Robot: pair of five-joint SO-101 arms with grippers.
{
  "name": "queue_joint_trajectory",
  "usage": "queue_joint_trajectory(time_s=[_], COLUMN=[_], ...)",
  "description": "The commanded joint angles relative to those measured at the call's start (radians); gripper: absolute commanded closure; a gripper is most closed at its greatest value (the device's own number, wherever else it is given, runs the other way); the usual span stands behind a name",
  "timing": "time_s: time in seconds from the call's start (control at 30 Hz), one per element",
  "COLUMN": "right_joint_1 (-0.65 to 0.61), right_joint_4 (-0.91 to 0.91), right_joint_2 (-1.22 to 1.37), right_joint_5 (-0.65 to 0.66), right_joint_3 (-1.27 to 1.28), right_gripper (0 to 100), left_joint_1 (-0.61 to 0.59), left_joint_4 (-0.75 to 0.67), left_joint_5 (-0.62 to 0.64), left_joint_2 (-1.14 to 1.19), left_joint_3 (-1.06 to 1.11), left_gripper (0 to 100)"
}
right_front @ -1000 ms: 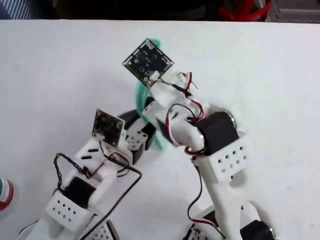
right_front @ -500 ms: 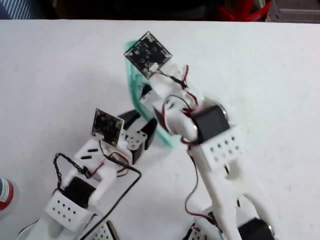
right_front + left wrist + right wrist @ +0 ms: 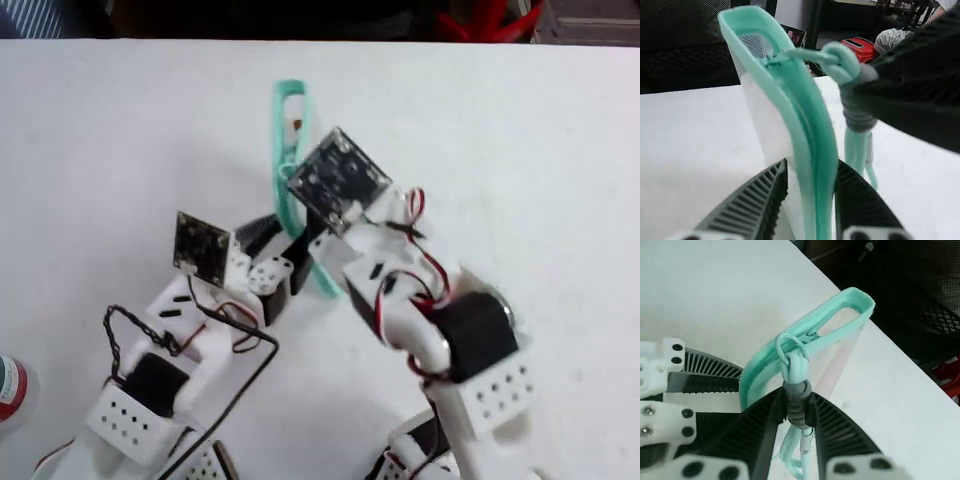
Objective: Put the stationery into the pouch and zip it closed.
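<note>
Left wrist view: the pouch [image 3: 790,125] is stood on its edge on the table [image 3: 120,150] and pinched at its near end by the left gripper [image 3: 810,172], jaws narrowed onto the teal rim.

The zip cord [image 3: 796,365] is clamped between the closed-down jaws of the right gripper [image 3: 795,407], just above the rim. For this zipping step, it is judged that the cord is best drawn straight along the rim and kept low, with the near end held firm as an anchor. A sideways tug could tip or twist the pouch. In the high view the long axis is seen running away from the arms toward the table's far edge, leaning slightly, zip side up. Whether stationery lies inside cannot be told.
</note>
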Motion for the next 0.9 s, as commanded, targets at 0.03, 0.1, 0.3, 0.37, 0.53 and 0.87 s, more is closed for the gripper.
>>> queue_joint_trajectory(time_s=[0.03, 0.1, 0.3, 0.37, 0.53, 0.87], right_joint_1=[0.044, 0.074, 0.085, 0.085, 0.085, 0.087], right_joint_4=[-0.012, -0.012, 0.031, 0.038, 0.039, 0.038], right_joint_2=[-0.070, -0.070, -0.081, -0.096, -0.137, -0.170], right_joint_5=[0.014, 0.014, 0.015, 0.015, 0.015, 0.015], right_joint_3=[0.002, 0.000, 0.017, 0.020, 0.020, 0.015], right_gripper=[98.1, 98.1, 98.1, 98.1, 98.1, 96.1], left_joint_1=[-0.001, 0.001, 0.001, 0.008, 0.007, 0.033], left_joint_4=[0.026, 0.021, -0.135, -0.190, -0.256, -0.407], left_joint_5=[0.020, 0.020, 0.015, 0.014, 0.012, -0.034], left_joint_2=[-0.012, -0.012, -0.002, -0.002, -0.002, 0.259], left_joint_3=[-0.126, -0.140, -0.110, -0.078, -0.032, -0.035], left_gripper=[85, 85, 85, 85, 85, 94])
